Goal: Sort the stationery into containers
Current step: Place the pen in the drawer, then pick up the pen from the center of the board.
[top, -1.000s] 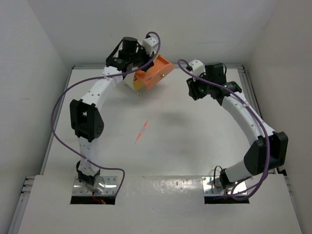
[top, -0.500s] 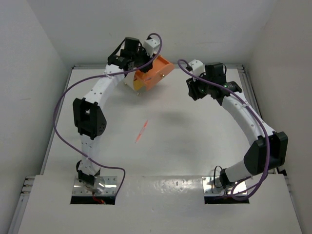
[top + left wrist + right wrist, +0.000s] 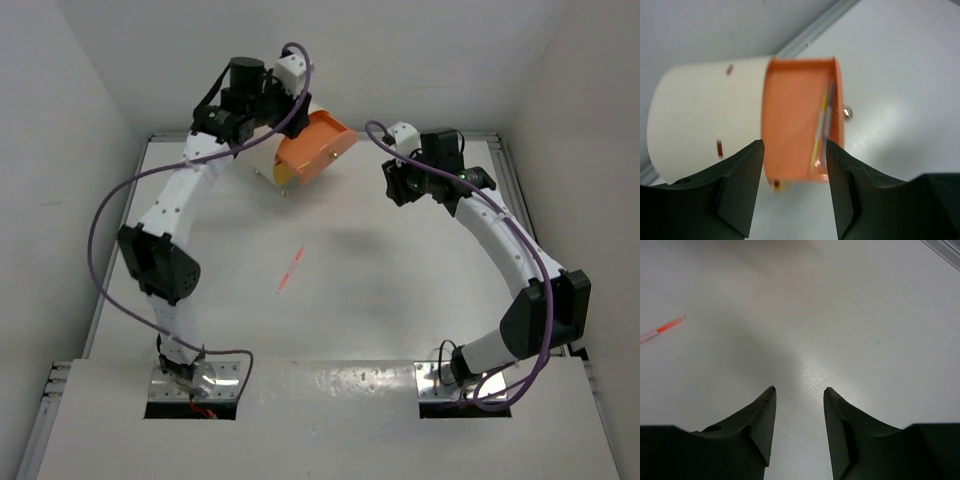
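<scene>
While pens (image 3: 820, 125) sit in the orange drawer (image 3: 790, 120) — a pink pen (image 3: 290, 270) lies apart.

Matt orange plastic drawer (image 3: 790, 120), shiny metal knob (image 3: 849, 112), smooth white table (image 3: 880, 315)

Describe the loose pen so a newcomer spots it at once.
Find the white table. Near its middle, away from the open orange drawer at the back, lies a thin pink-red pen. It alone lies loose; other pens sit in the drawer.
</scene>
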You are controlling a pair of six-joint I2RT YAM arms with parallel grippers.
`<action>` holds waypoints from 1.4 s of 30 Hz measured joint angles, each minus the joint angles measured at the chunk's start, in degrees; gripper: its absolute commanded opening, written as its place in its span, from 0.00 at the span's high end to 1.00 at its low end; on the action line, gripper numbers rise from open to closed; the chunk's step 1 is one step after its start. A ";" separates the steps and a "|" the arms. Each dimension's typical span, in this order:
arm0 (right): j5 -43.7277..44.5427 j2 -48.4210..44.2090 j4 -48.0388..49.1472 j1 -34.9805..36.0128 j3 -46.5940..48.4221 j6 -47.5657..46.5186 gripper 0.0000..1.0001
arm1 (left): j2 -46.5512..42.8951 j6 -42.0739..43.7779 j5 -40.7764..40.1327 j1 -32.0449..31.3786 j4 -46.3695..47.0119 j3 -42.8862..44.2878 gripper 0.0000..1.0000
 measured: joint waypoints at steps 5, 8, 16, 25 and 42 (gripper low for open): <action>-0.02 0.00 0.04 -0.04 -0.15 1.75 0.57 | -19.85 0.00 0.76 -0.04 -0.85 -22.71 0.42; -0.07 0.00 0.04 -0.17 -0.46 3.21 0.56 | -27.71 0.72 1.92 -0.39 -1.05 -35.36 0.42; -0.26 0.00 0.00 -2.56 -0.55 5.88 0.56 | -30.71 0.98 -1.42 -7.58 -3.65 -58.64 0.44; -0.83 -0.02 -0.55 -5.22 -0.55 8.17 0.56 | -19.50 -1.62 -7.93 -13.81 -0.68 -59.28 0.47; -2.49 -0.02 -1.49 -6.45 -0.55 9.09 0.56 | -5.27 -1.99 -8.22 -12.61 1.33 -56.96 0.68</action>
